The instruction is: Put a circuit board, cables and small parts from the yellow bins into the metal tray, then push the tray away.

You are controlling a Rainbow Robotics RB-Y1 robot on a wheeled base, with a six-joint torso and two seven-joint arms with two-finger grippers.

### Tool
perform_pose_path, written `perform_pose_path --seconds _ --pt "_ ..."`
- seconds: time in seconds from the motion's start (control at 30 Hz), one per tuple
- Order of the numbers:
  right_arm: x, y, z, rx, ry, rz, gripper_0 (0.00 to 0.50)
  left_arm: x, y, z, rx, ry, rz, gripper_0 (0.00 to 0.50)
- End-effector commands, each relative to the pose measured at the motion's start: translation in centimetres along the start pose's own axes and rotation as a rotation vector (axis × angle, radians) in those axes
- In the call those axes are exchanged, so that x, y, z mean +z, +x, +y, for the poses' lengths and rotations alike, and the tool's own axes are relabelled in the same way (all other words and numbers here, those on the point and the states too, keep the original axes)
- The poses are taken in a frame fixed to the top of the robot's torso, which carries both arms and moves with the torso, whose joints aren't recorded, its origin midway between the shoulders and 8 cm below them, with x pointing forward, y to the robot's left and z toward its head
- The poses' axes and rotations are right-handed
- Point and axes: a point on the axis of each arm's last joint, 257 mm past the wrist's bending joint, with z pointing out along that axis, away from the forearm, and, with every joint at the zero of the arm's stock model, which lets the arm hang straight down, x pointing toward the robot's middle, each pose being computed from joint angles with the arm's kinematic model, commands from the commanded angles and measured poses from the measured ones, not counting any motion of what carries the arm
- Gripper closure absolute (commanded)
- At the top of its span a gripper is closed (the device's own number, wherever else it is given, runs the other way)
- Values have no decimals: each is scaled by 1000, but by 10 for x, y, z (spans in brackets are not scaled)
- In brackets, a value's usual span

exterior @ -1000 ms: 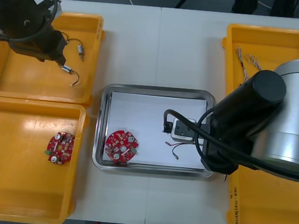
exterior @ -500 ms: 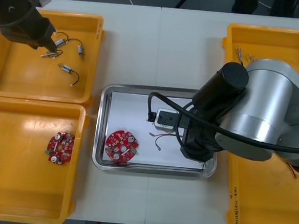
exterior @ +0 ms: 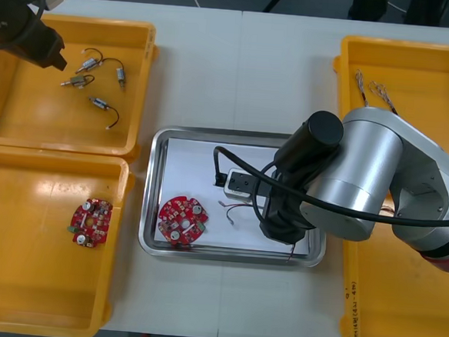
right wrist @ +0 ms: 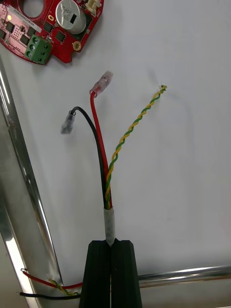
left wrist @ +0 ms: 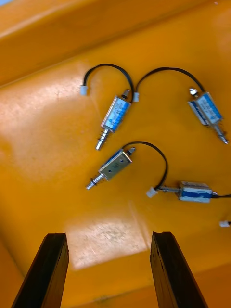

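On the light tabletop (exterior: 239, 69), the closed fingers of the right gripper (right wrist: 111, 243) hold a red, black and yellow-green cable bundle (right wrist: 98, 144) over the white-floored metal tray (exterior: 154, 210), beside the round red circuit board (exterior: 182, 220); I would release it low. Farther, the left gripper (left wrist: 108, 236) hangs wide open, empty, above small metal parts (left wrist: 115, 113).

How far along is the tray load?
Done: one circuit board lies in the metal tray. In hand: right end effector, shut on a cable bundle, over the tray's white inside. Remaining: left end effector hovers open above small metal parts in a yellow bin; none in the tray, tray not pushed.
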Motion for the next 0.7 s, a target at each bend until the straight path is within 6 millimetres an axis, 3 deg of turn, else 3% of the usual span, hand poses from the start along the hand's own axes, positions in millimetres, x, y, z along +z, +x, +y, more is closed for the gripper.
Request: perform_pose_path --seconds 0.03,0.4,0.7 --pt "5 -13 -8 -86 42 -13 500 -10 -42 5 26 -18 -115 0" --pt "22 1 -14 -176 119 27 500 24 -50 -8 23 -12 -161 0" --pt "27 8 -13 -202 113 49 499 39 -44 -15 23 -6 -153 0"
